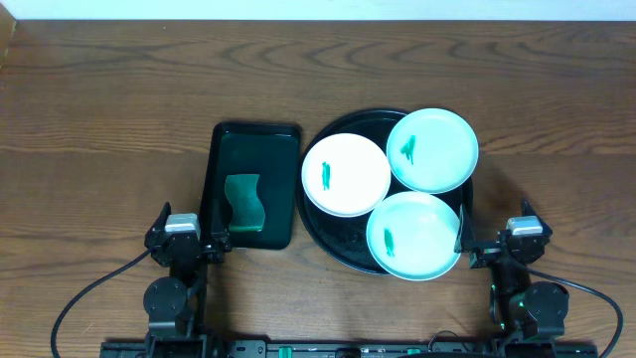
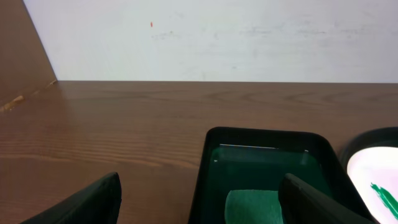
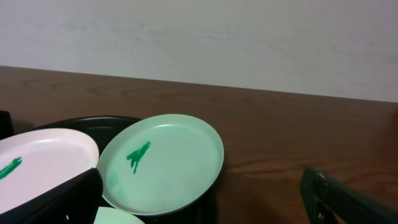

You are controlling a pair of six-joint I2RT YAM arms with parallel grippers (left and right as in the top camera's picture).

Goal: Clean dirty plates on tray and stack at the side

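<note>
- The bench [image 1: 99,119] is dark brown wood, bare on its left side, with a pale wall behind it in both wrist views.
- The left hand [image 1: 187,231] sits at the near edge, released: its fingers are spread wide and hold nothing. Its right finger lies just beside the near left corner of the green tray.
- The rectangular dark green tray [image 1: 253,149] lies left of centre, with its long side running away from the arms. A wavy-edged green sponge [image 1: 244,203] lies in its near half.
- The round black tray [image 1: 323,231] lies just to the right of the green one and carries all three dirty plates, each with a green smear.
- The white plate [image 1: 346,174] is on the tray's left side.
- The near mint plate [image 1: 414,235] reaches over the tray's near rim.
- The far mint plate [image 1: 432,150] juts over the right rim.
- The three plates meet at their edges near the tray's middle; which one lies over which, I cannot tell.
- The right hand [image 1: 500,237] rests at the near right, released and empty, with its left finger just beside the near mint plate.
</note>
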